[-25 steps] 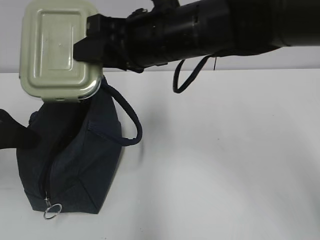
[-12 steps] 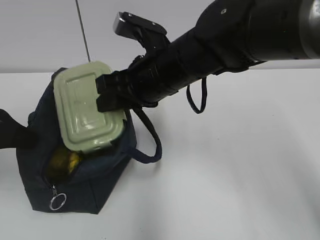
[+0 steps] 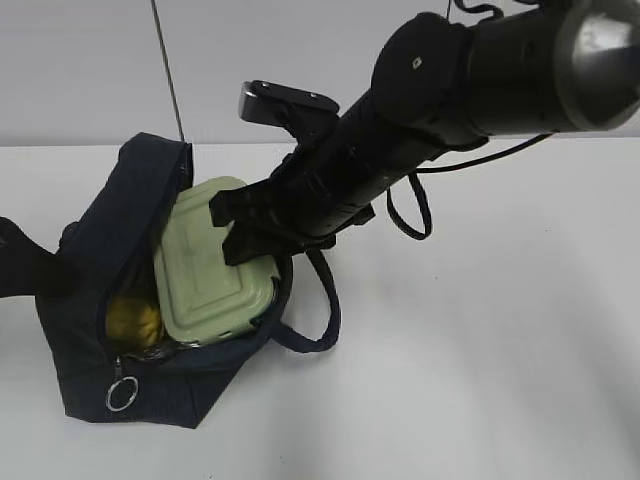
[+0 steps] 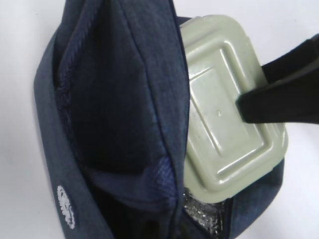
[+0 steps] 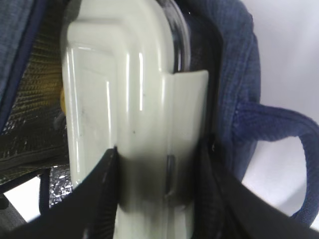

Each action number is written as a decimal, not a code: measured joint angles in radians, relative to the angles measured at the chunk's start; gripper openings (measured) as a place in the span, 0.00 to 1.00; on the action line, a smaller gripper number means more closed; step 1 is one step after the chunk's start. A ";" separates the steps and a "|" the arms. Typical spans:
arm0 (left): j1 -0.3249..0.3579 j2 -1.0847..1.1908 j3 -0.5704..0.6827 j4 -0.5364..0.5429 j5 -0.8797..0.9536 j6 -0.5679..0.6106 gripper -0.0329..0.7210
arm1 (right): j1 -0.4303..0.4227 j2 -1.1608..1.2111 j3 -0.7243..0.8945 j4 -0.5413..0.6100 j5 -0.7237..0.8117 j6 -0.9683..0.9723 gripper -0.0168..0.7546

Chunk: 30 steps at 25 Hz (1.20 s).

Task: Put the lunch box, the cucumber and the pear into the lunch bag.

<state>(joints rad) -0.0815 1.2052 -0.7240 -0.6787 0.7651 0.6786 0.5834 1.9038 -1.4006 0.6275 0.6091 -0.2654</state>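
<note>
- Exterior view: the right arm reaches in from the upper right, and the right gripper (image 3: 245,222) is clamped on the lunch box (image 3: 210,270).
- Lunch box: tilted, lid facing up and toward the camera, lower end inside the open mouth of the bag (image 3: 90,250); upper end above the rim.
- Right wrist view: the jaws grip the box (image 5: 129,109) on its end, one on the lid face and one on the opposite side; silver lining shows inside the bag (image 5: 234,89).
- Pear (image 3: 135,318): inside the bag, lower left of the box, partly hidden.
- Bag: stands open on the white bench (image 3: 480,350); strap (image 3: 325,310) loops out to the right; ring pull (image 3: 122,395) hangs at the front.
- Left wrist view: shows the bag (image 4: 119,99) and box (image 4: 224,124) from above; the left jaws are out of frame.
</note>
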 joint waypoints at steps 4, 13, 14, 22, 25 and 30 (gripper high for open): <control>0.000 0.000 0.000 0.004 0.001 0.000 0.04 | 0.022 0.037 -0.049 -0.015 0.005 0.004 0.41; 0.000 0.000 0.000 0.007 -0.001 0.000 0.04 | 0.061 0.093 -0.183 -0.023 0.063 -0.002 0.55; 0.000 0.000 0.000 0.007 -0.001 0.000 0.04 | 0.063 0.096 -0.185 -0.020 0.063 -0.002 0.57; 0.000 0.000 0.000 0.007 0.002 0.000 0.04 | 0.065 0.098 -0.239 -0.003 0.082 -0.064 0.62; 0.000 0.000 -0.001 0.006 0.003 0.000 0.04 | 0.065 0.098 -0.257 -0.003 0.109 -0.073 0.63; 0.000 0.000 -0.001 0.006 0.003 0.000 0.04 | 0.065 0.071 -0.283 -0.012 0.171 -0.103 0.63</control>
<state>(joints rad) -0.0815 1.2052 -0.7253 -0.6726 0.7678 0.6786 0.6486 1.9746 -1.6834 0.6158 0.7796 -0.3680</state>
